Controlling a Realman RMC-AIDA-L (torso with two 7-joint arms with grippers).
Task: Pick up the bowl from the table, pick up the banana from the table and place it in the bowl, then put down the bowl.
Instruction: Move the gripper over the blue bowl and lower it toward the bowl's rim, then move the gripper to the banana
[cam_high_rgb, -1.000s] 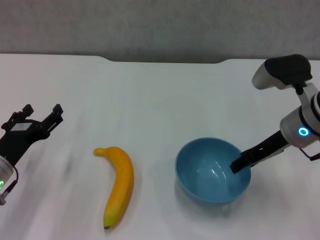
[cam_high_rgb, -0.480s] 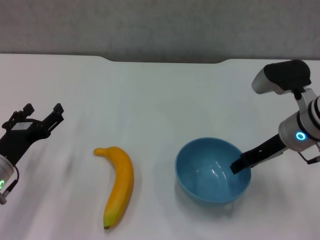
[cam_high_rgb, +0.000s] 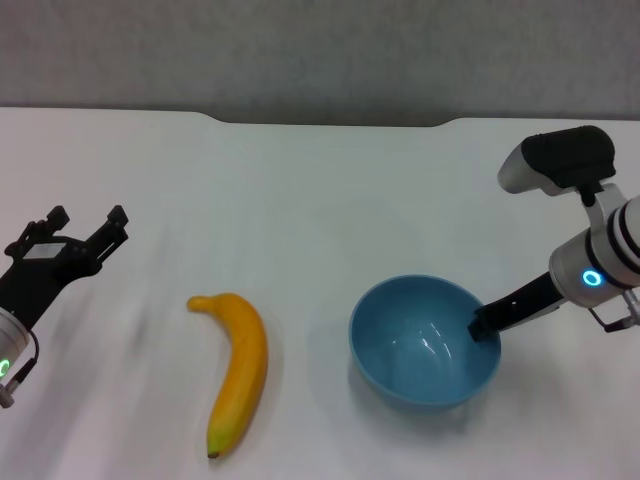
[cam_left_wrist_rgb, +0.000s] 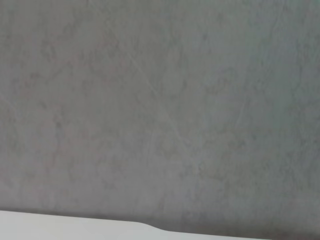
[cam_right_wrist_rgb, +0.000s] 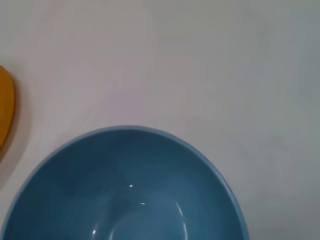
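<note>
Now the right gripper (cam_high_rgb: 484, 327) is at the bowl's (cam_high_rgb: 420, 345) 3 o'clock rim — arm swung slightly inward since; banana (cam_high_rgb: 238, 367) unmoved.

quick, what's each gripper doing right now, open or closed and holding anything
Left gripper: open, holding nothing, above the table left of the banana.
Right gripper: at the right rim of the bowl; open or shut cannot be told.

Plain grey, faintly mottled wall (cam_high_rgb: 320, 50) behind the far edge of a white tabletop (cam_high_rgb: 300, 200); shallow notch at mid far edge; even, diffuse lighting.
</note>
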